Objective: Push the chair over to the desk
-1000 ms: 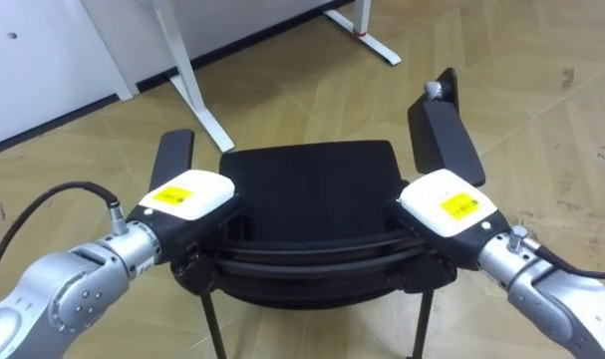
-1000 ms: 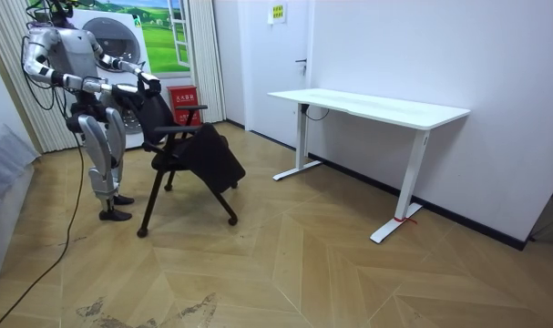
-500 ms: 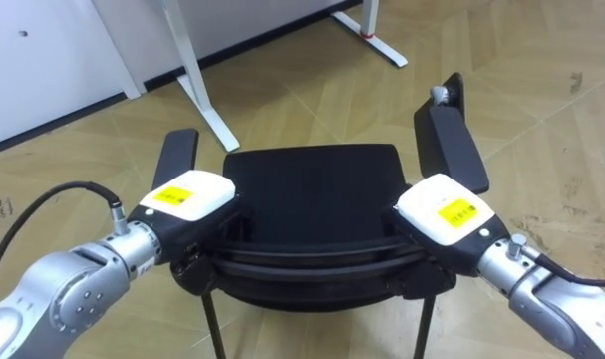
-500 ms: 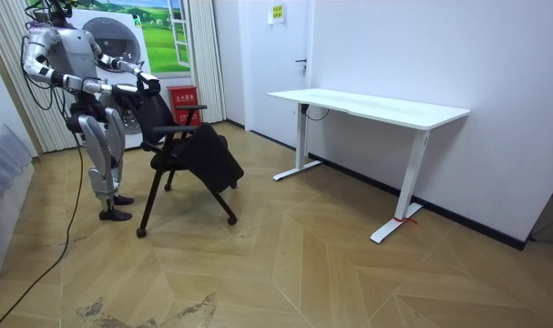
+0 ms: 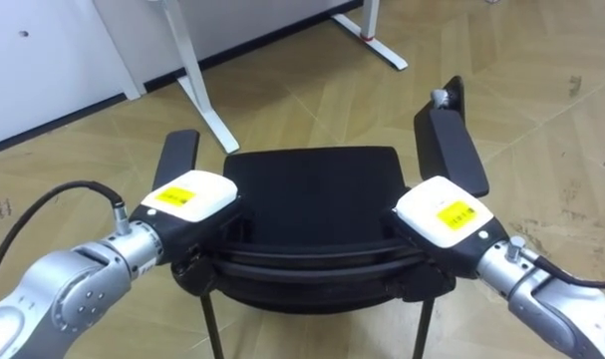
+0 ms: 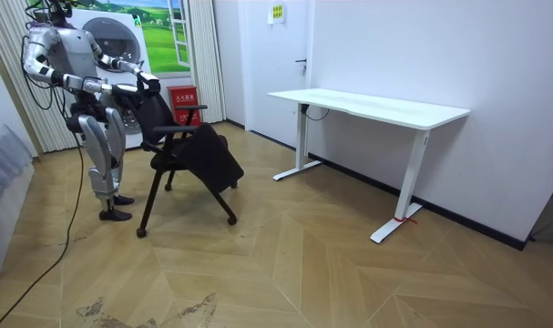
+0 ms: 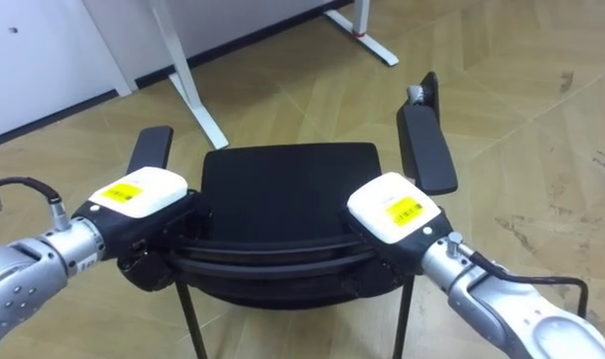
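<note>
**A:** Starting nearest: where are the hands?

**B:** The left hand and right hand sit on top of the backrest of the chair, one toward each end and level with each other. I cannot tell whether they clasp it or only press, because their undersides are lost against the black frame.

**A:** Which way does the chair lie from them?

**B:** Straight ahead. The seat is beyond the backrest, and the armrests point away on either side. The backrest runs crosswise and neither hand is nearer. I judge an even forward push from both arms would keep it straight.

**A:** What about the surface and the room?

**B:** The floor is wood parquet. Farther off, a white desk stands by the wall. The robot stands upright behind the chair, apart from the desk.
</note>
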Robot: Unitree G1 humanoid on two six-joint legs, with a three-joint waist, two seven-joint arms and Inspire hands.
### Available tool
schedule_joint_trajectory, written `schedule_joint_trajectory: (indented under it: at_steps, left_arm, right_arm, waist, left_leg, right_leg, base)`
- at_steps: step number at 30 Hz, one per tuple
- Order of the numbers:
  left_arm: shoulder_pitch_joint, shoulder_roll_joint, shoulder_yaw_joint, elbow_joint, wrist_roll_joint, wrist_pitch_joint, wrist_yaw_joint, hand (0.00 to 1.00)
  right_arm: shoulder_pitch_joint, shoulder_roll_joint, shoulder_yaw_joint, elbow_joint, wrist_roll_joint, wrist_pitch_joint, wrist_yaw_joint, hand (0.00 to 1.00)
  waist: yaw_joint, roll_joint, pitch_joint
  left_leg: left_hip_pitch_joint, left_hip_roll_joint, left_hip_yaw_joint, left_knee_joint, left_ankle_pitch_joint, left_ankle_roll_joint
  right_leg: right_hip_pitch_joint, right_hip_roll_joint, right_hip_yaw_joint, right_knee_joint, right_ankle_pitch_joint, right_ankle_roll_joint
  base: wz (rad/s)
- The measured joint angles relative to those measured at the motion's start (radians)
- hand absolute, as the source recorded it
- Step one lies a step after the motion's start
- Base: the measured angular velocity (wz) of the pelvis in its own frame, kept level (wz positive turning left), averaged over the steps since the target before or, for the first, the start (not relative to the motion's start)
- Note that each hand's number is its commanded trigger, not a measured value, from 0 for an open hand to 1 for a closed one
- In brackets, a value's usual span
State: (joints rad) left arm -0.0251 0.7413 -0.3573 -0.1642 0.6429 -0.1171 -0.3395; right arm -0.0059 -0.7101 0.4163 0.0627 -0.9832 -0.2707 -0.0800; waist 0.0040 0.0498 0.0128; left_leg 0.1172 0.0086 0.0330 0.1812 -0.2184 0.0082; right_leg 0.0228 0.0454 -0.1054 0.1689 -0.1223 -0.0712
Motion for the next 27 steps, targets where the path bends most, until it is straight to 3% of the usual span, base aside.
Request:
schedule_joint_trajectory:
  at_steps: [9,11,17,20,23,24,25,26,27]
  left_arm:
    - [-0.019,0.019,-0.017,-0.002,0.002,0.006,-0.005,1.0]
    - [-0.03,0.02,-0.024,-0.002,0.01,0.008,-0.005,1.0]
    - [-0.032,0.017,-0.034,-0.002,0.034,0.009,-0.004,1.0]
    - [-0.032,0.014,-0.044,0.003,0.038,0.016,-0.003,1.0]
    - [-0.032,0.003,-0.053,0.038,0.043,0.008,-0.005,1.0]
    - [-0.032,-0.003,-0.053,0.053,0.043,0.001,-0.005,1.0]
    - [-0.032,-0.005,-0.053,0.057,0.041,0.0,-0.01,1.0]
    - [-0.032,-0.007,-0.052,0.059,0.042,0.0,-0.015,1.0]
    - [-0.032,-0.009,-0.052,0.063,0.041,0.0,-0.021,1.0]
  right_arm:
    - [0.0,0.012,-0.002,0.002,-0.007,-0.003,-0.009,1.0]
    - [-0.001,0.012,-0.006,0.002,-0.007,-0.003,-0.014,1.0]
    - [0.0,0.011,-0.007,0.004,-0.017,-0.012,-0.02,1.0]
    - [0.007,0.01,-0.006,0.005,-0.017,-0.023,-0.018,1.0]
    - [0.02,0.019,-0.005,0.008,-0.017,-0.037,-0.006,1.0]
    - [0.02,0.02,-0.005,0.008,-0.017,-0.04,-0.002,1.0]
    - [0.02,0.021,-0.006,0.007,-0.017,-0.044,-0.002,1.0]
    - [0.02,0.021,-0.006,0.007,-0.017,-0.045,0.0,1.0]
    - [0.02,0.021,-0.005,0.007,-0.01,-0.048,0.007,1.0]
  waist:
    - [-0.007,0.004,0.0025]
    - [-0.008,0.011,0.0066]
    - [-0.026,0.019,0.0089]
    - [-0.037,0.021,0.0111]
    - [-0.04,0.009,0.0162]
    - [-0.039,0.011,0.0176]
    - [-0.039,0.017,0.0187]
    - [-0.04,0.021,0.0181]
    - [-0.04,0.023,0.0172]
  left_leg:
    - [-0.001,-0.002,0.0,0.0,0.0,0.0]
    - [0.0,-0.002,0.013,0.002,0.0,0.0]
    - [-0.004,0.001,0.025,0.027,-0.007,0.01]
    - [-0.008,0.002,0.056,0.069,-0.018,0.009]
    - [-0.063,0.006,0.119,0.29,-0.043,-0.011]
    - [-0.114,0.017,0.131,0.426,-0.043,-0.011]
    - [-0.155,0.034,0.13,0.544,-0.04,-0.015]
    - [-0.175,0.043,0.13,0.594,-0.034,-0.023]
    - [-0.211,0.055,0.131,0.681,-0.004,-0.038]
  right_leg:
    - [-0.003,0.0,0.009,-0.001,0.0,0.0]
    - [-0.004,0.001,0.02,-0.001,0.001,0.002]
    - [-0.002,0.001,0.021,0.004,0.001,0.003]
    - [-0.005,-0.003,0.02,0.03,-0.017,0.005]
    - [-0.009,-0.024,0.02,0.132,-0.092,0.001]
    - [-0.017,-0.033,0.031,0.183,-0.124,-0.002]
    - [-0.026,-0.029,0.04,0.233,-0.152,-0.005]
    - [-0.028,-0.025,0.045,0.253,-0.165,-0.007]
    - [-0.029,-0.022,0.05,0.287,-0.187,-0.009]
  base:
    - [-0.01]
    - [-0.07]
    - [-0.03]
    - [-0.03]
    - [-0.1]
    - [-0.21]
    - [-0.2]
    - [-0.15]
    - [-0.06]
